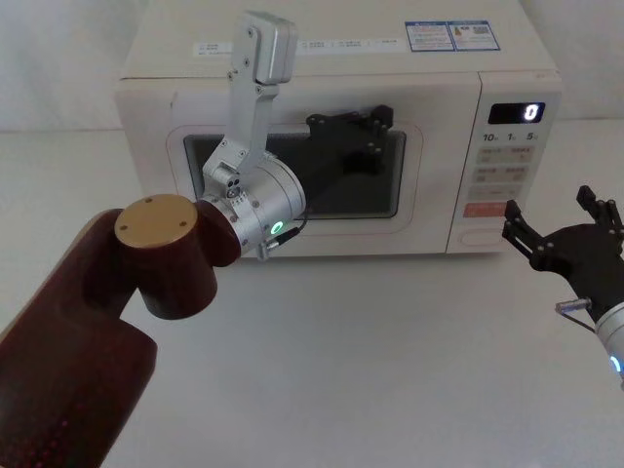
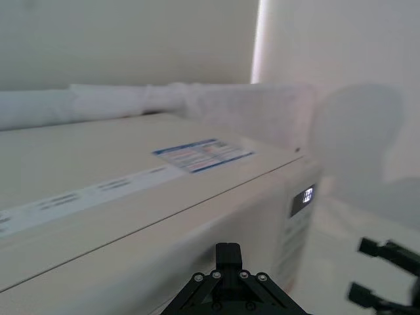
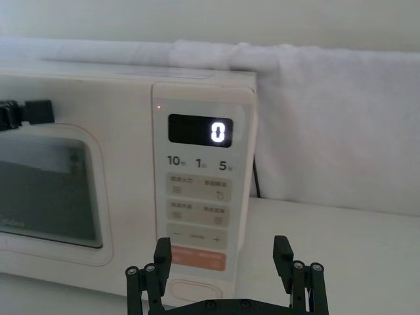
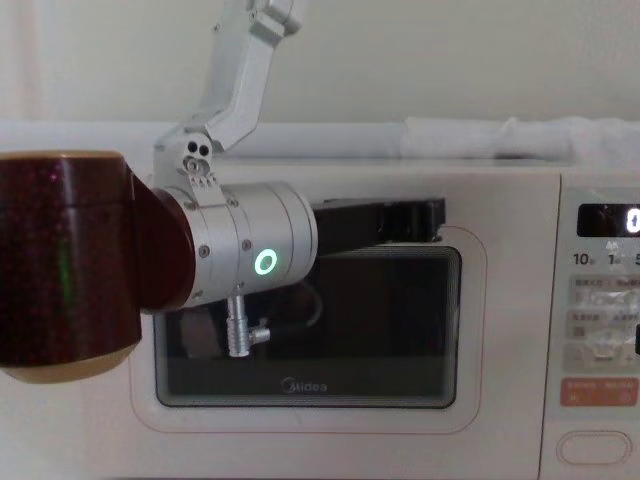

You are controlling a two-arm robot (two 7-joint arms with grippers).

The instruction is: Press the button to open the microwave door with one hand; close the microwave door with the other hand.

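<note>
My left arm's silver wrist covers part of the microwave door (image 1: 312, 185), which sits shut and flush in the oven front. My left gripper (image 1: 363, 132) reaches across the dark window near the door's upper right corner; I cannot tell how its fingers stand. My right gripper (image 3: 226, 269) hovers with fingers spread and empty, just before the button (image 3: 194, 291) at the panel's bottom.

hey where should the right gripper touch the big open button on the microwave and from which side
Not a grip but a push: meet the button on its flat centre, straight on from the front. It is a wide pill shape at the bottom of the control panel, below the orange-pink key. The right gripper hangs in front of it with open jaws; closing them first would likely give a firmer tip.
</note>
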